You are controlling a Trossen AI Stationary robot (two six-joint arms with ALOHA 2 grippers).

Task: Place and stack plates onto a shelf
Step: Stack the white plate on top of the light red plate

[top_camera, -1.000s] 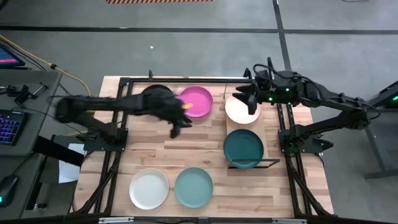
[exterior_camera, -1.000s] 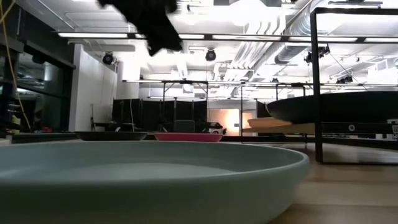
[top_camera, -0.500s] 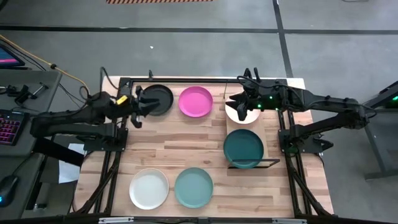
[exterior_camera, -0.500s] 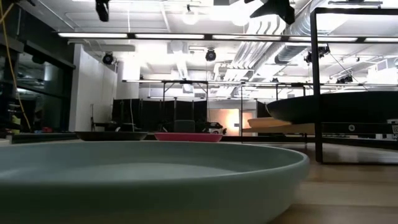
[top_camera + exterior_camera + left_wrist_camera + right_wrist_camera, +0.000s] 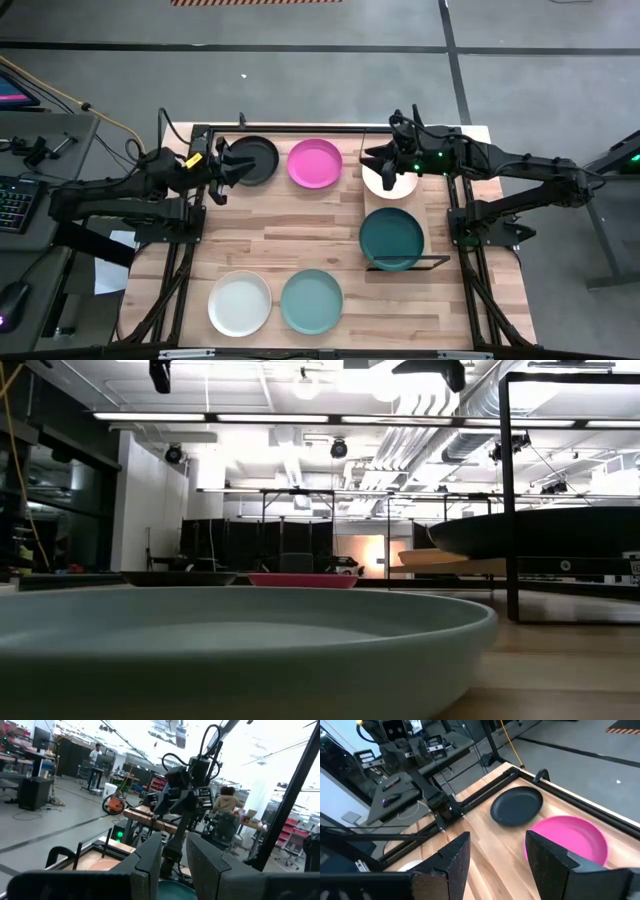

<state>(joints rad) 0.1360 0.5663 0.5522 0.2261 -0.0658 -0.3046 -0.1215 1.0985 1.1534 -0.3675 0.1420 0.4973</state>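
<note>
A wooden plank tabletop (image 5: 300,235) sits on a grey workshop floor, and the shelf (image 5: 432,205) along its right side is our landmark. Far left of the shelf, the left gripper (image 5: 222,167) hovers at the left edge of the black plate (image 5: 253,160) — fingers (image 5: 150,857) spread with a clear gap, holding nothing. The black plate sits in the far row, well left of the shelf, and the magenta pink plate (image 5: 315,164) lies just beside it, between it and the shelf's far end. Toward the front edge, again left of the shelf, the cream white plate (image 5: 240,303) and the light teal plate (image 5: 311,301) rest side by side; the teal one fills the foreground of the low view. On the shelf itself, the pale peach plate (image 5: 392,184) lies at the far end and the dark green plate (image 5: 392,238) at the near end — close together, neither stacked. The right gripper (image 5: 385,165) hangs over the peach plate's left rim, its fingers (image 5: 455,857) wide apart and empty. In the left wrist view, a person (image 5: 226,800) sits in the room beyond the table.
</note>
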